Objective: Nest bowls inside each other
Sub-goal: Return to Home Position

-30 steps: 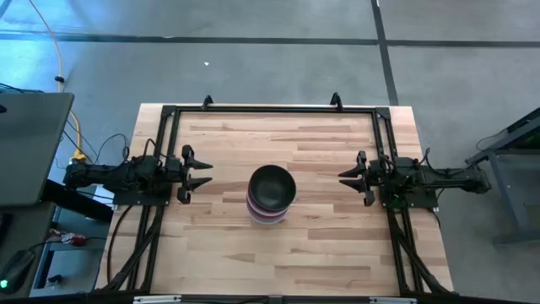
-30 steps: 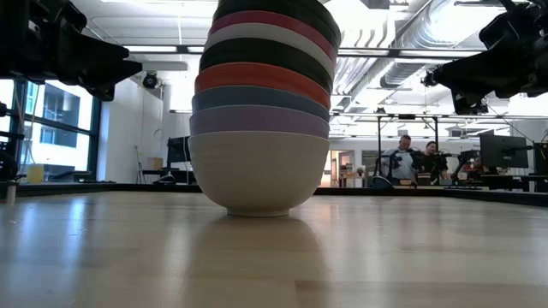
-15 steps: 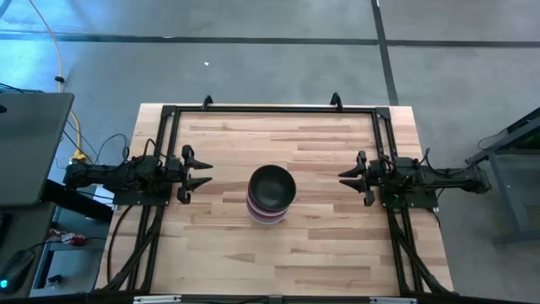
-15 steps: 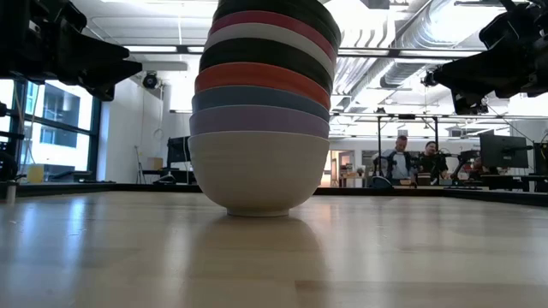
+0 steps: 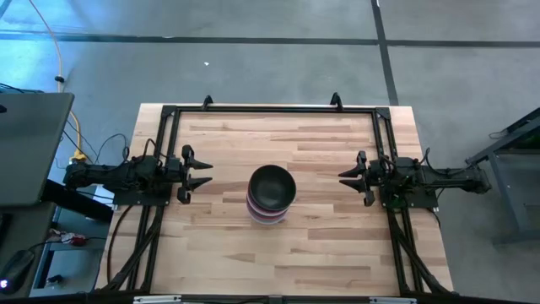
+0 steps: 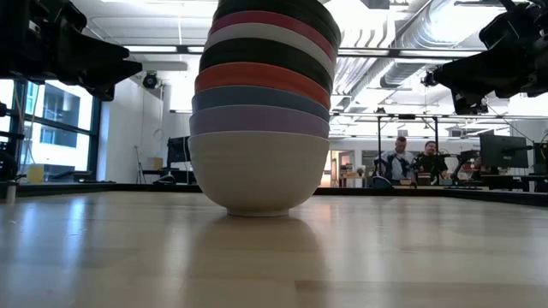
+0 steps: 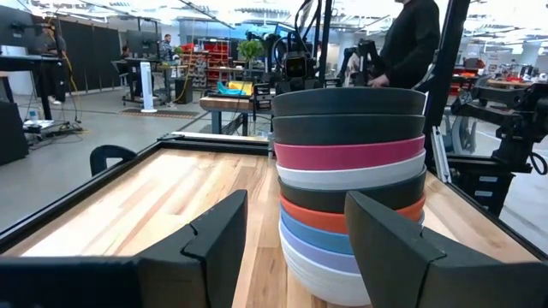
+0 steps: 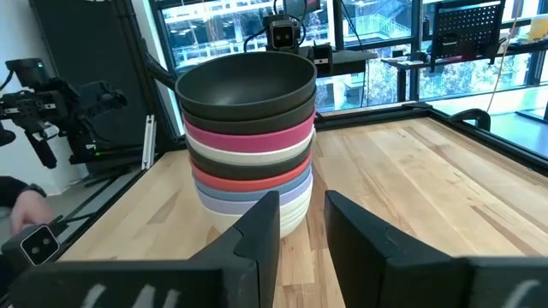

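Observation:
The bowls (image 5: 271,194) stand nested in one stack at the table's middle, the cream bottom bowl's base (image 6: 259,208) resting on the wood. Above it sit lavender, blue, red-pink, black, white, magenta and black bowls, plain in the left wrist view (image 7: 349,188) and the right wrist view (image 8: 248,141). My left gripper (image 5: 199,174) hovers open to the stack's left, my right gripper (image 5: 348,176) mostly shut to its right. Neither touches a bowl.
A black metal frame (image 5: 270,108) runs along the table's far edge and down both sides. Bare wood lies around the stack. People (image 6: 411,162) sit at desks in the room beyond; a person (image 7: 411,43) stands past the far edge.

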